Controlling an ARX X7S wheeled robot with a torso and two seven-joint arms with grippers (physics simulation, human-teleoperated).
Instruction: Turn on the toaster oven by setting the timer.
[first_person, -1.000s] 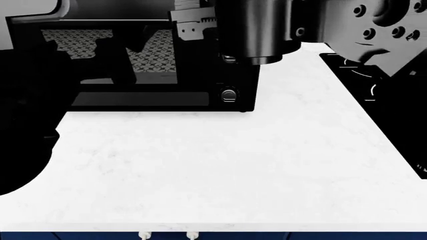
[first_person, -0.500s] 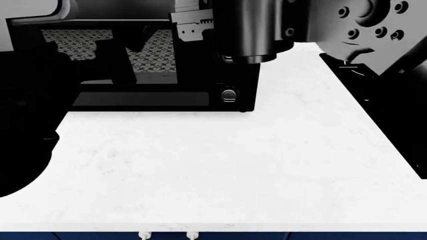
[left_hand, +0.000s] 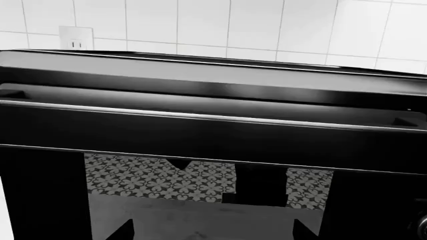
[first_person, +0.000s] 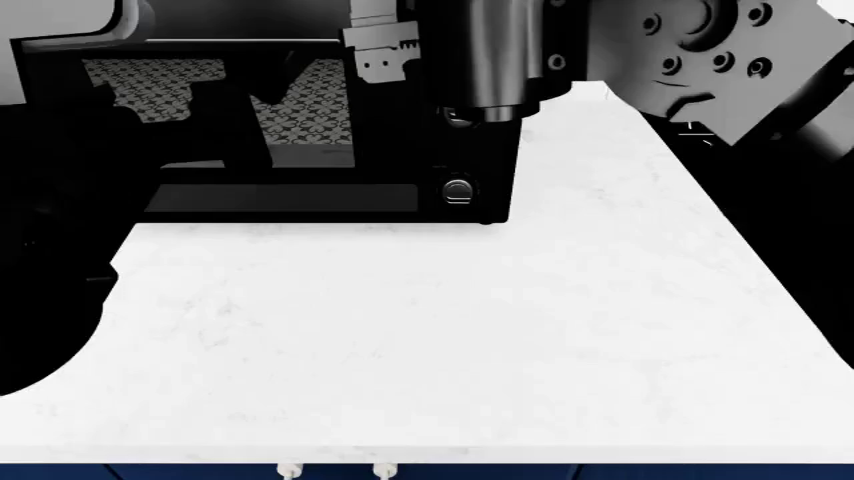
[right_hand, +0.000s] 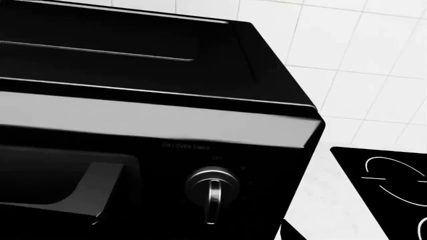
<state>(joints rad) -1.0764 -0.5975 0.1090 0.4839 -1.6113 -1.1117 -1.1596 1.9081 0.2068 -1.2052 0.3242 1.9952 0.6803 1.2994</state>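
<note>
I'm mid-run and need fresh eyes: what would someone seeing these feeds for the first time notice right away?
The big black toaster oven at the back of the white countertop, its glass door reflecting a patterned surface. Next, the right arm hanging in front of the oven's knob column, hiding all but the lowest knob. In the right wrist view, a silver timer knob sits close ahead under the words "ON / OVEN TIMER", with the stovetop off to the side.
</note>
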